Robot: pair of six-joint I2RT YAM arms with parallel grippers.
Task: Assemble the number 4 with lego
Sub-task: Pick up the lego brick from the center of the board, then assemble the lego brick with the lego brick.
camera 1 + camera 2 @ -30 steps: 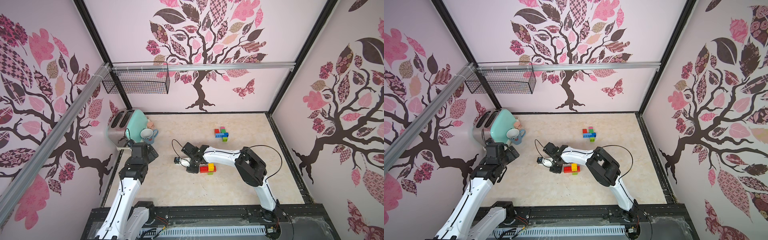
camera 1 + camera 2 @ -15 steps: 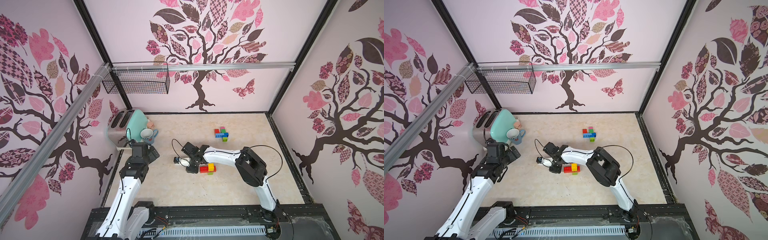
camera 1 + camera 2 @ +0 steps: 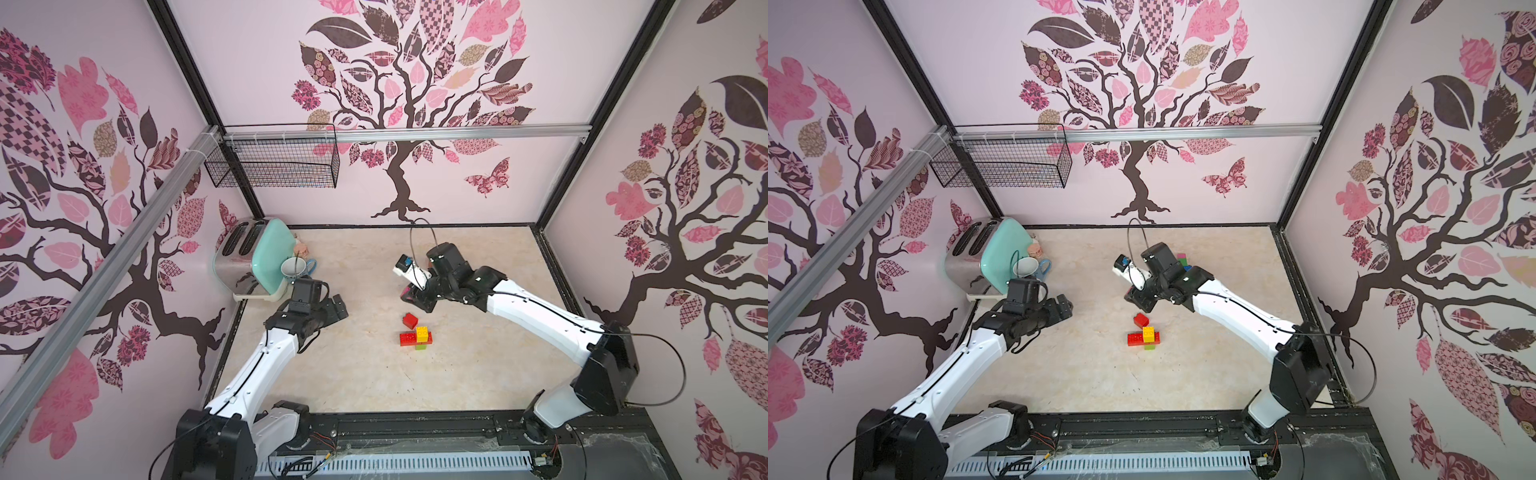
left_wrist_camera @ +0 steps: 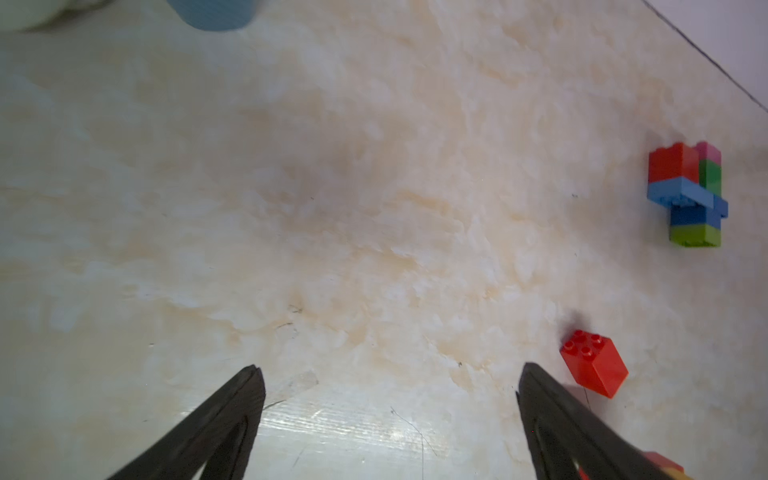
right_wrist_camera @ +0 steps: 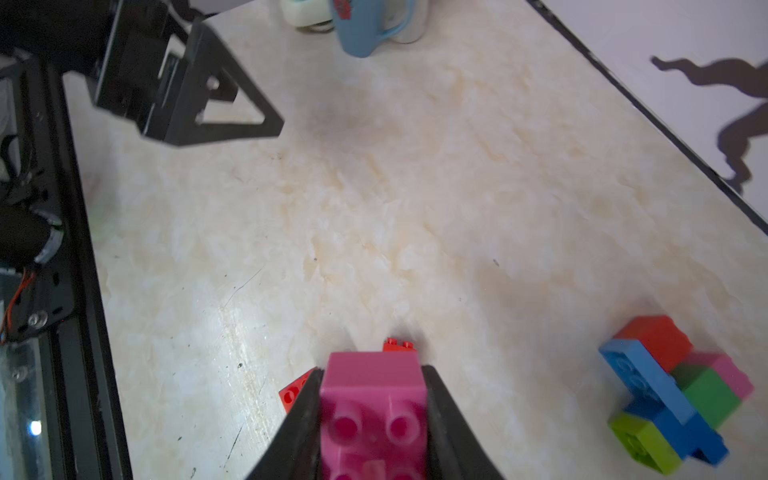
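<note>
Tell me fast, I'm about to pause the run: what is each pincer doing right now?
Left pincer: open, holding nothing.
Right pincer: closed on a pink brick.

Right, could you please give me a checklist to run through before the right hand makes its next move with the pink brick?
1. Grip on the pink brick: ok, clamped in the right hand.
2. The left hand out of the way: ok, open, empty and apart from every brick.
3. Approach to the red-yellow-green build: not ok, the loose red brick lies between the right hand and it.
4. Which way the pink brick's studs face: back toward the right wrist camera.
5. The mug and toaster clear of the work: ok, both far off to the side.
</note>
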